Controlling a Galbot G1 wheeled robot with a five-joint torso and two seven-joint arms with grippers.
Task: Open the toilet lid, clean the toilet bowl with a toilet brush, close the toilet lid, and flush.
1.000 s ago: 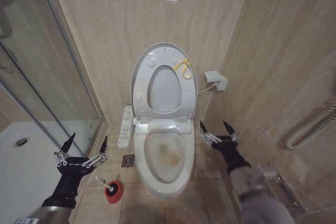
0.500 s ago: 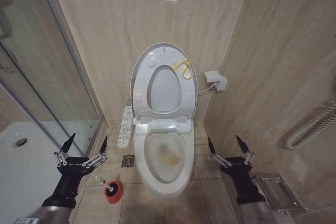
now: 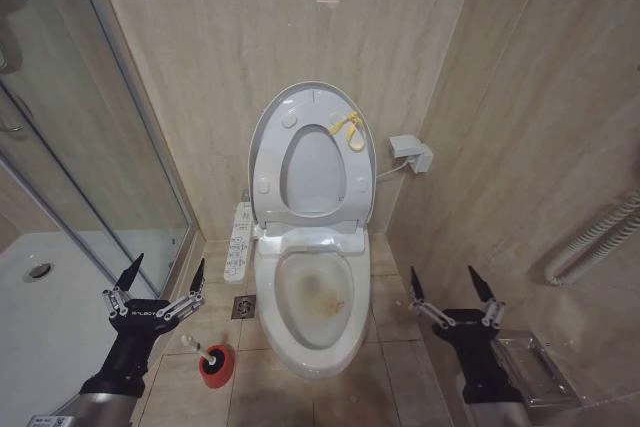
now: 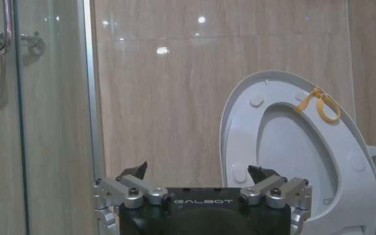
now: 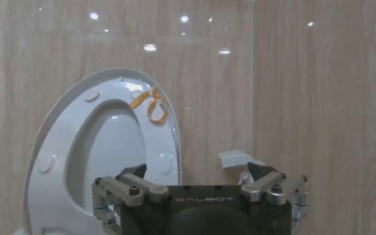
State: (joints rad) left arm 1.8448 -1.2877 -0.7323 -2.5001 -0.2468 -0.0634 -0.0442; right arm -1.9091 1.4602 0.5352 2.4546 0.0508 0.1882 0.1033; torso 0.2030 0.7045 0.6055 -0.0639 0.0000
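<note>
The lid (image 3: 312,152) stands raised against the wall, so opening looks done; scrubbing, closing and flushing remain. The bowl (image 3: 315,297), stained inside, lies between the two grippers. The left gripper (image 3: 160,281) hovers wide and empty to the left of the brush (image 3: 211,357) in its red cup (image 3: 216,368). The right gripper (image 3: 450,287) is wide, empty, near the bowl's other side.

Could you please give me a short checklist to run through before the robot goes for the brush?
1. Toilet lid raised against the wall: ok.
2. Toilet bowl uncovered, staining visible: ok.
3. Toilet brush in its red holder on the floor left of the bowl: ok.
4. Left gripper open and empty, to the left of the brush: ok.
5. Right gripper open, clear of the bowl: ok.
6. Brush handle angle for grasping: cannot tell.
</note>
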